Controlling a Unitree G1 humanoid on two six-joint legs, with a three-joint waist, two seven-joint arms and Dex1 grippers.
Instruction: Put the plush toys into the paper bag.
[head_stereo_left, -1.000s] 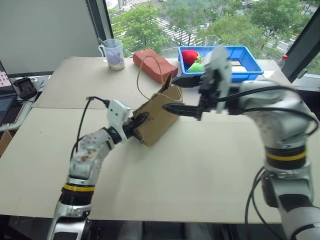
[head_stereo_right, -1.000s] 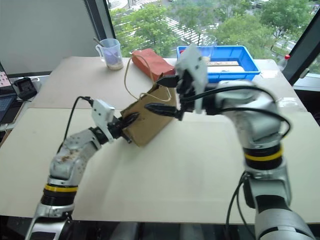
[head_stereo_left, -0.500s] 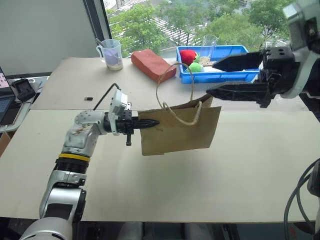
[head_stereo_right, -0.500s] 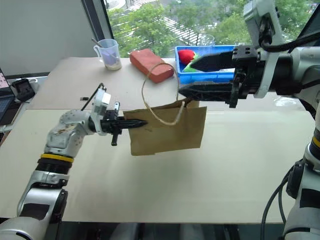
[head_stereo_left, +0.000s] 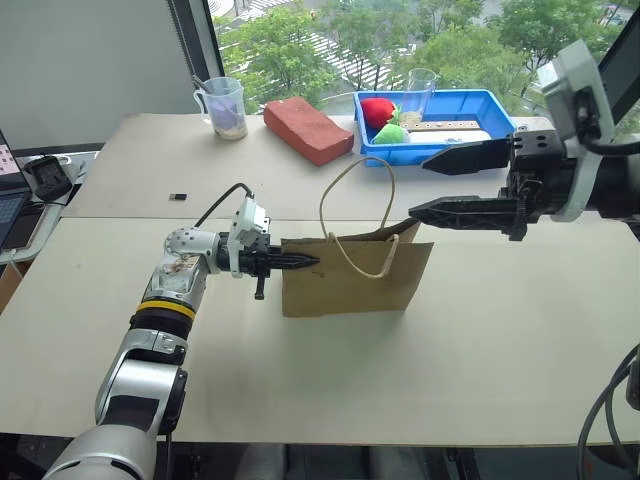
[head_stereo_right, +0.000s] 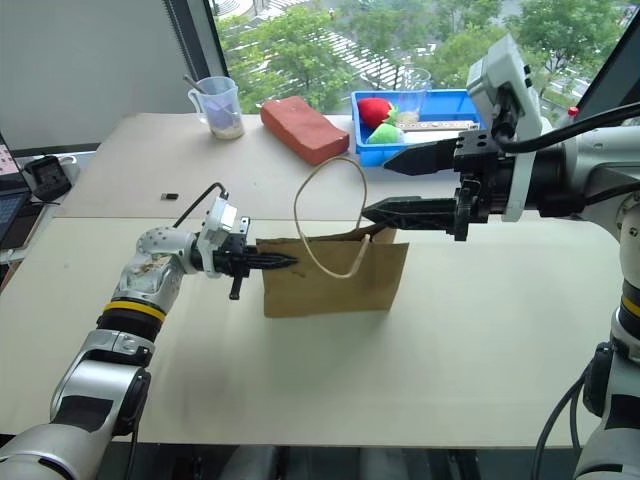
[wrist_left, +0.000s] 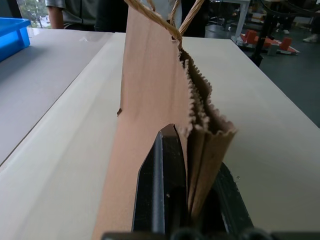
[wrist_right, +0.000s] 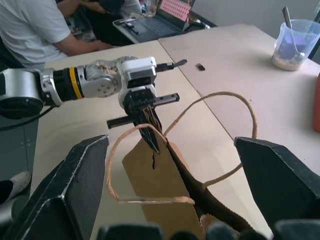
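Observation:
The brown paper bag stands upright on the table, its cord handles looping above it. My left gripper points to the right and is shut on the bag's upper left edge; in the left wrist view its fingers pinch the folded paper. My right gripper is open and points left, with its lower fingertip at the bag's upper right corner. In the right wrist view the bag's mouth lies between the two wide-apart fingers. The plush toys are in the blue bin.
A blue bin at the back right holds red and green fruit-like toys. Behind the bag lie a reddish-brown block and a plastic cup. A person sits by a laptop beyond the table.
The bag has gone from tilted low on the table to upright. My left gripper turned to point right while holding it. My right gripper drew back to the right.

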